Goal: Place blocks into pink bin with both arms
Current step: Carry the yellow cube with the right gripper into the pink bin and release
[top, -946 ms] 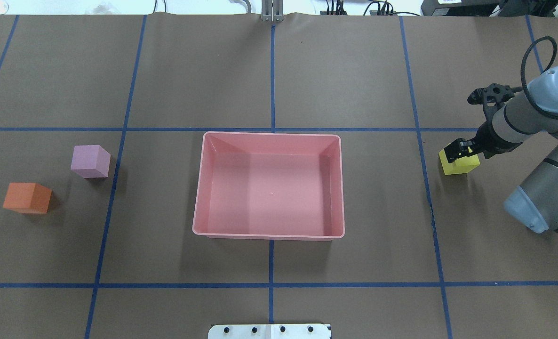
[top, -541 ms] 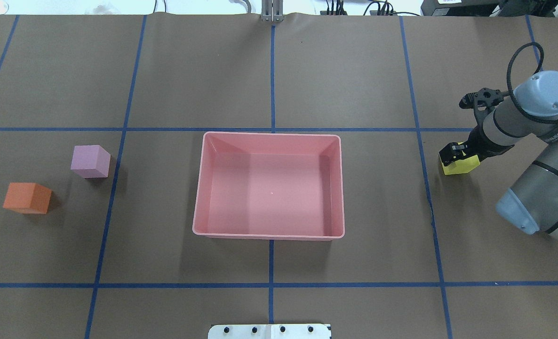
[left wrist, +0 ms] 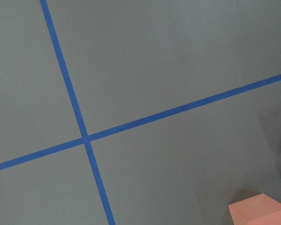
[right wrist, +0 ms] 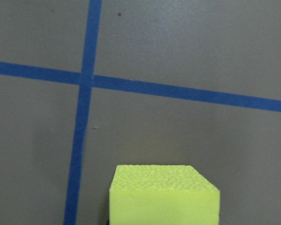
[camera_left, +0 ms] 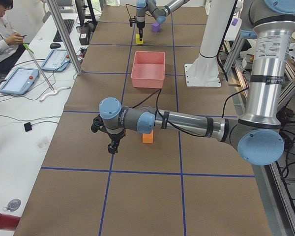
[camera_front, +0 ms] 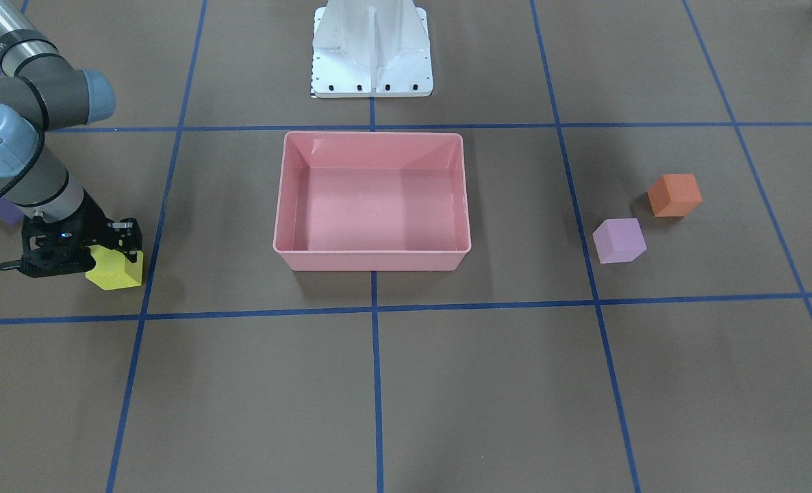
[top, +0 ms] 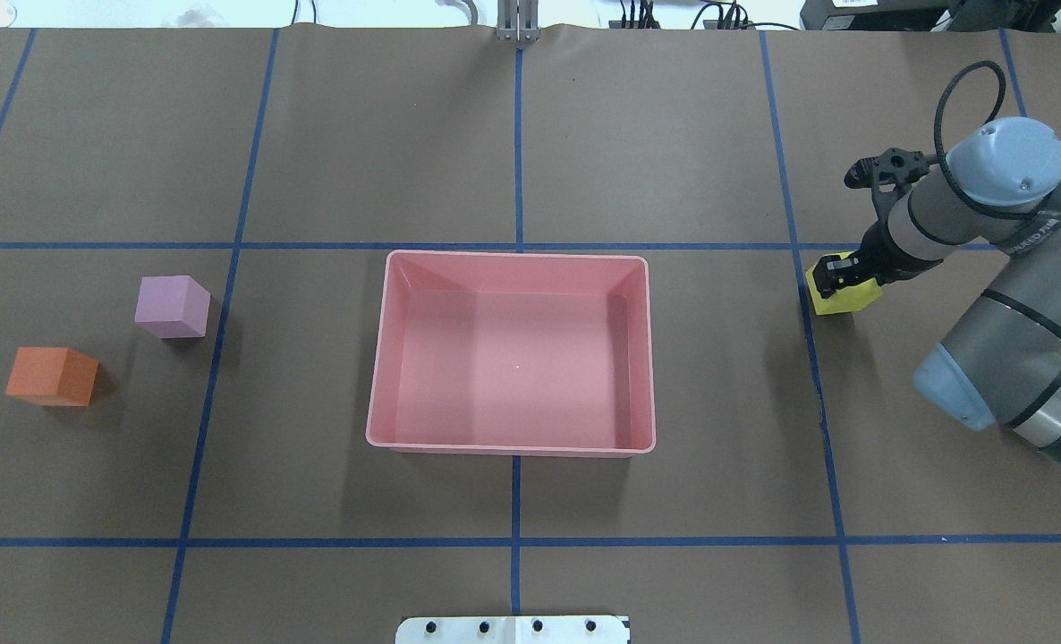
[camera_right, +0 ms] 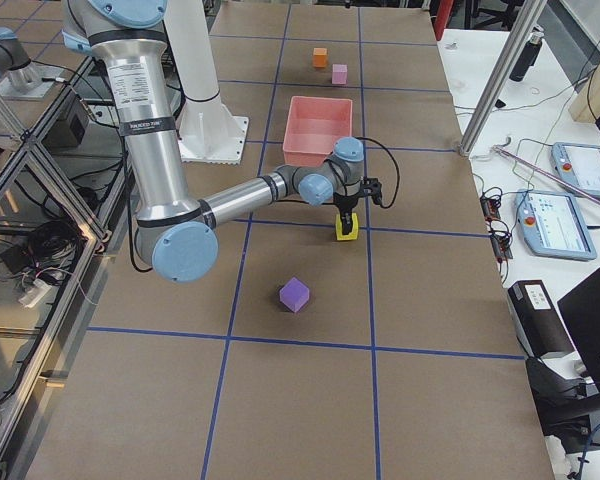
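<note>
My right gripper (top: 839,279) is shut on the yellow block (top: 841,296), to the right of the pink bin (top: 513,258). The block fills the bottom of the right wrist view (right wrist: 164,197). The bin is empty. The lilac block (top: 171,306) and the orange block (top: 51,376) sit on the table left of the bin. The dark purple block (camera_right: 294,294) sits on the table behind the right arm. My left gripper (camera_left: 111,145) hovers beside the orange block (camera_left: 148,137); I cannot tell if it is open or shut. The orange block's corner shows in the left wrist view (left wrist: 260,212).
The white pedestal base (camera_front: 372,55) stands on the robot's side of the bin. Blue tape lines cross the brown table cover. An operator sits at a side bench with tablets (camera_left: 17,81) beyond the table's far edge.
My right gripper has carried the yellow block to the left, towards the bin, and a little away from the robot. The lilac and orange blocks have not moved.
</note>
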### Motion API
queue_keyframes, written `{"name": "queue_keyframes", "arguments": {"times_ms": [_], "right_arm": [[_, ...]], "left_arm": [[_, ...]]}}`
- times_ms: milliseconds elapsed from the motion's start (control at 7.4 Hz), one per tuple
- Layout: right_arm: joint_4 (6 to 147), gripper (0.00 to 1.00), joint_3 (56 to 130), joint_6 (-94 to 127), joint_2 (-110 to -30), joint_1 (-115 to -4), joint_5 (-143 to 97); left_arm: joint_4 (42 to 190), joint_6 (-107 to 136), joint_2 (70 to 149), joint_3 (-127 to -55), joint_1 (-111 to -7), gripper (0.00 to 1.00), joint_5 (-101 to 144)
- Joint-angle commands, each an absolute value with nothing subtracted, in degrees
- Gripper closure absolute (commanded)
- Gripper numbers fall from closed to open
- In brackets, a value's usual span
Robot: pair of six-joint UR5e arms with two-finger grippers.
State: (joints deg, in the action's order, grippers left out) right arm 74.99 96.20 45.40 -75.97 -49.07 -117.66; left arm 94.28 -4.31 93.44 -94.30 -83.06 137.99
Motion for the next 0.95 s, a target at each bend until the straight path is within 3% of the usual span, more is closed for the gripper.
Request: {"name": "queue_keyframes", "arguments": {"times_ms": [0, 676, 811], "right_arm": [[75.3, 1.0, 96.5, 56.4, -67.2, -47.1, -118.5], [85.2, 1.0, 96.9, 73.9, -52.0, -42.6, -121.5], [85.2, 0.88, 96.9, 77.0, -51.0, -40.2, -120.1]], "left_arm": [[94.3, -4.3, 93.3, -94.2, -83.1, 0.0, 138.0], [96.4, -4.2, 93.5, -91.7, -82.3, 0.0, 138.0], [96.4, -4.2, 93.6, -91.7, -82.1, 0.0, 138.0]]}}
